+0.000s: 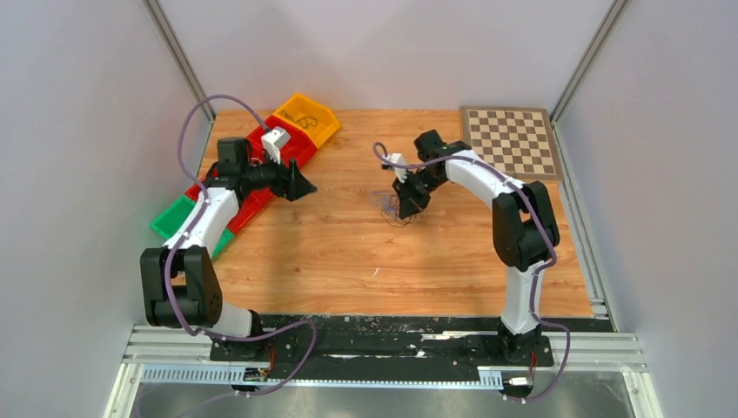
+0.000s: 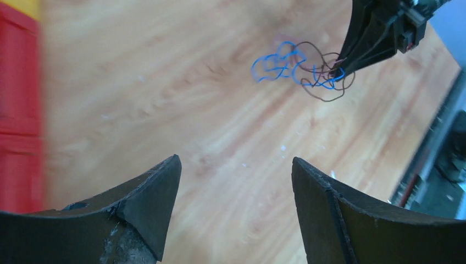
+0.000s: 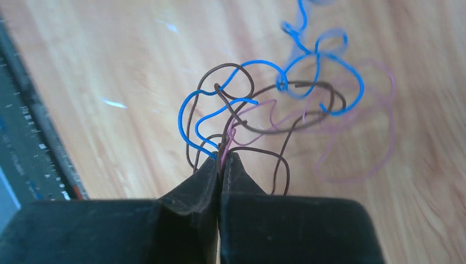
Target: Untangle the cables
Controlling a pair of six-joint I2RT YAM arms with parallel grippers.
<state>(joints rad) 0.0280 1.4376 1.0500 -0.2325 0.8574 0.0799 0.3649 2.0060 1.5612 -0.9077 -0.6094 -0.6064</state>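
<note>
While the right gripper (image 3: 222, 159) sat clamped, jaws fully together, it pinched a pink strand at its tips, plus what looked like a brown and a blue one. The cables (image 3: 275, 99) were thin curly wires in blue, brown and pink. They fanned out just ahead of those tips in one knotted bunch, the far loops down on the wooden table (image 1: 348, 252).

The left gripper (image 2: 236, 165) was wide open, holding nothing, and well apart from the tangle, which lay far ahead of its fingers and off to their right.

Step in hand, my read: anchor with the right, bring the left across, take one colour only and draw it away slowly. The blue loops farthest from the right tips looked freest. Risk: the right grip had several strands at once, so a hard pull could tighten the knot.

Around: yellow bin (image 1: 306, 117), red bin (image 1: 261, 198) and green bin (image 1: 170, 218) beside and behind the left gripper. A checkerboard (image 1: 512, 141) sat beyond the right arm. Only bare wood lay between the left fingers and the wires.
</note>
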